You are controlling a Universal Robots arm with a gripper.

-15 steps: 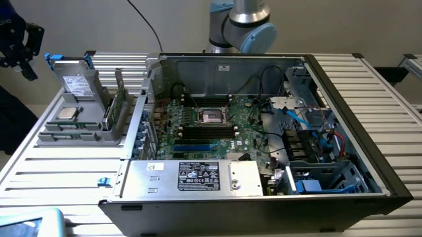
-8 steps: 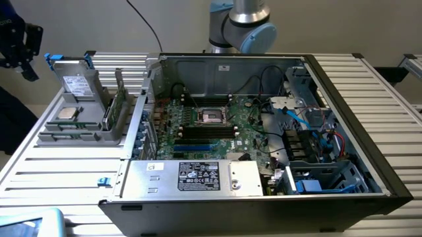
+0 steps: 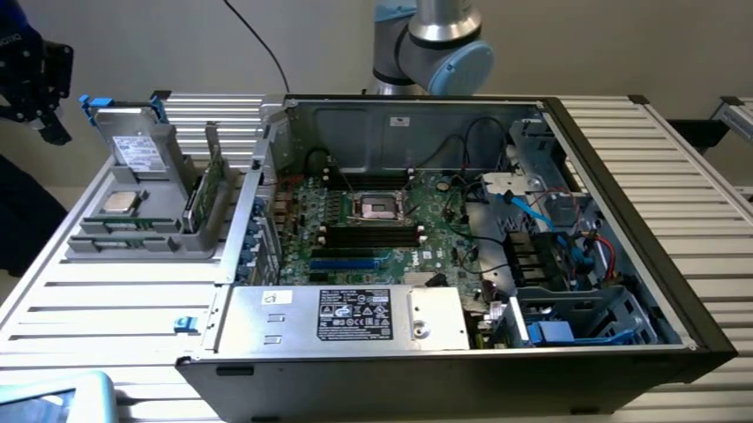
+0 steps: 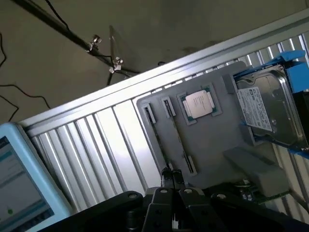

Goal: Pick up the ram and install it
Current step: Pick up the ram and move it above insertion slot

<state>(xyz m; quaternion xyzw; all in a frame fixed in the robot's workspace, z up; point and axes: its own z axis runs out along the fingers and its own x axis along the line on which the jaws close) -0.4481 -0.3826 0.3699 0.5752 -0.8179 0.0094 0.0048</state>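
Ram [image 3: 203, 189] is not picked yet. It stands on its long edge in the grey fixture [image 3: 83, 247] on the tabletop [image 3: 106, 300]. It is in the 2 narrow holders at the front of the fixture, just before the CPU. Its long axis runs toward the case's side wall.

In the wrist view my fingers [image 4: 166, 180] hang well above the fixture, tips over its edge by the 2 ram sticks [image 4: 176, 140], with the CPU [image 4: 199, 104] beyond. They look pressed together with nothing between them, though the tips are dark and hard to read.

My read: the ram sits off toward the case from where I point. My arm [image 3: 429, 44] rises behind the case's back wall. The black motherboard slots [image 3: 374, 233] have no stick in them.
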